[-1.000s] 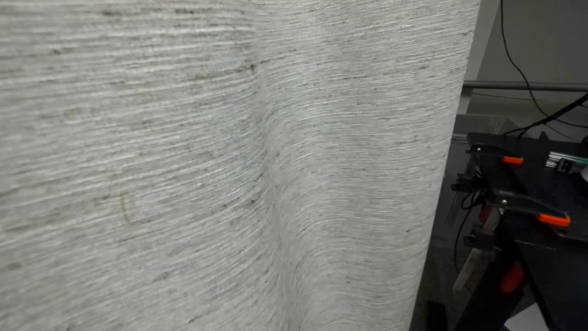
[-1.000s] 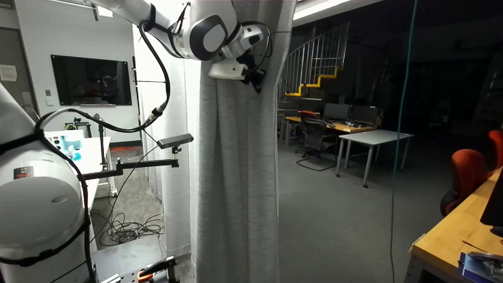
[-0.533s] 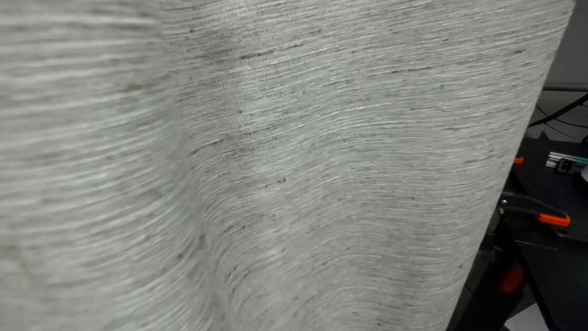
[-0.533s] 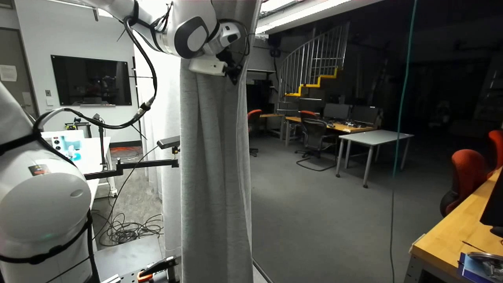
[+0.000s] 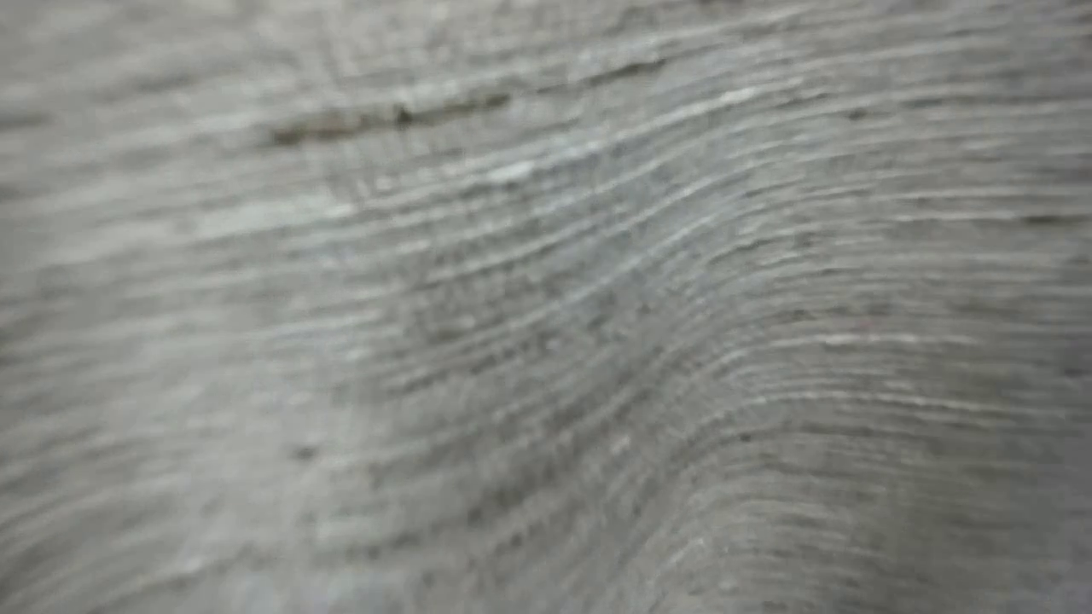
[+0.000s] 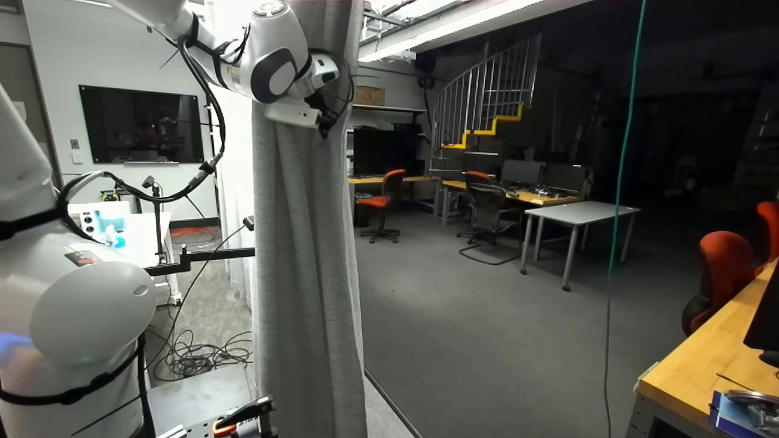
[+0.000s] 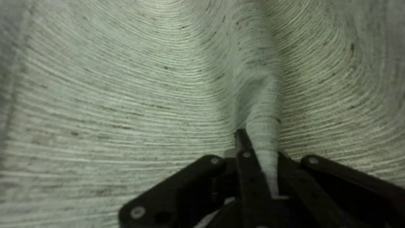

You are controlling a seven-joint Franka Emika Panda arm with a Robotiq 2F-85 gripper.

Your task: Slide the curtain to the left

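The grey-white curtain (image 6: pixel 301 261) hangs in gathered folds in an exterior view, with its free edge just right of my gripper. In an exterior view the curtain (image 5: pixel 546 307) fills the whole picture, close and blurred. My gripper (image 6: pixel 324 129) is at the curtain's upper part, near that edge. In the wrist view, my gripper (image 7: pixel 261 142) is shut on a narrow fold of the curtain (image 7: pixel 126 95), which runs down between the dark fingers. The right fingertip is hidden behind the fold.
A camera arm (image 6: pixel 219 255) reaches towards the curtain's left side, its end hidden behind the cloth. A black and orange clamp (image 6: pixel 240 417) stands at the lower front. A cable lies coiled on the floor (image 6: pixel 201 359). A teal cord (image 6: pixel 621 182) hangs at the right.
My gripper and the curtain's edge have moved left in an exterior view, uncovering more of the room behind. The curtain has moved across the close exterior view and covers the table and clamps there.
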